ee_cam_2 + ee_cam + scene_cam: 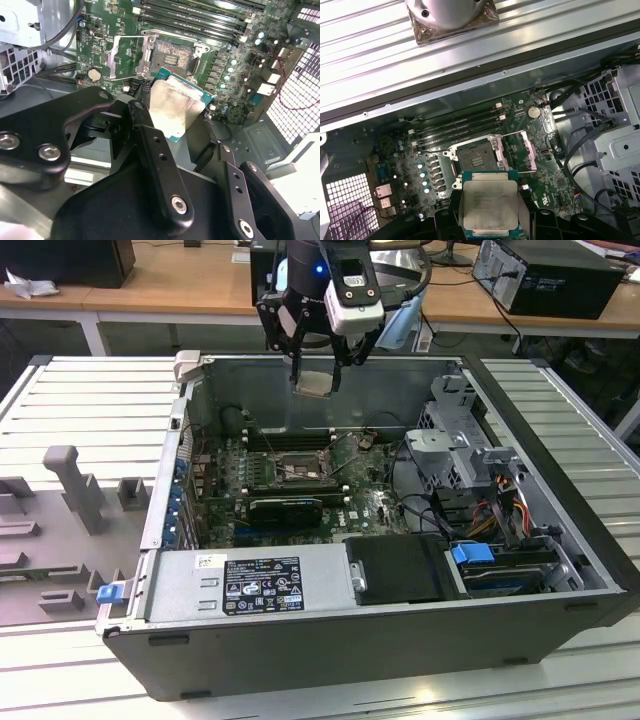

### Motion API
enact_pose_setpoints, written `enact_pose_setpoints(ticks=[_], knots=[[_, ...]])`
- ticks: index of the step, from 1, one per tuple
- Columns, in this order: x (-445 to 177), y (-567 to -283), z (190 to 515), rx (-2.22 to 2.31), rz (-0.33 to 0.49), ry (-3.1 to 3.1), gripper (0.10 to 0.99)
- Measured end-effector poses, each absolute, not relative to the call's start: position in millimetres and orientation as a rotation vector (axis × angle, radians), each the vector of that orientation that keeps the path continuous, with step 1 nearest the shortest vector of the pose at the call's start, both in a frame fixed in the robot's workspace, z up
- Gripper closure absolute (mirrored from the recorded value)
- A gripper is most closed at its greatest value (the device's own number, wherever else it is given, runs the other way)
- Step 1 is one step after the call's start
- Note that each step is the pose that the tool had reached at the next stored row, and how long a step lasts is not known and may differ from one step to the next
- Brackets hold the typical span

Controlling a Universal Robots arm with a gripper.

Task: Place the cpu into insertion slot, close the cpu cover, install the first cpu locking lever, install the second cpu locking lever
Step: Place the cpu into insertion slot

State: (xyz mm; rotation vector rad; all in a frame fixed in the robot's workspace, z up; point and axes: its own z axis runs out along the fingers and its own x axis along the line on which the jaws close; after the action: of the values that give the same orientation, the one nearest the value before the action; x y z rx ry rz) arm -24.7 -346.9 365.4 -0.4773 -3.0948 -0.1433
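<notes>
Silvery-beige with a green edge, the cpu (315, 385) is pinched by its sides between the black fingers of the gripper (316, 372), hanging high over the far part of the open computer case (330, 640). Below it on the green motherboard (370, 505), the insertion slot (300, 468) lies uncovered. In the second wrist view, the cpu cover (128, 57) stands swung open just beside the slot.

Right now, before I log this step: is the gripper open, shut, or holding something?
The gripper is shut on the cpu, holding it in the air above the empty insertion slot.
</notes>
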Motion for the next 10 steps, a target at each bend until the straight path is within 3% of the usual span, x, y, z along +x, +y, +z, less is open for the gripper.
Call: enact_pose_setpoints(ticks=[10], knots=[[-24.7,-346.9,365.4,-0.528,-0.144,-3.088,0.557]])
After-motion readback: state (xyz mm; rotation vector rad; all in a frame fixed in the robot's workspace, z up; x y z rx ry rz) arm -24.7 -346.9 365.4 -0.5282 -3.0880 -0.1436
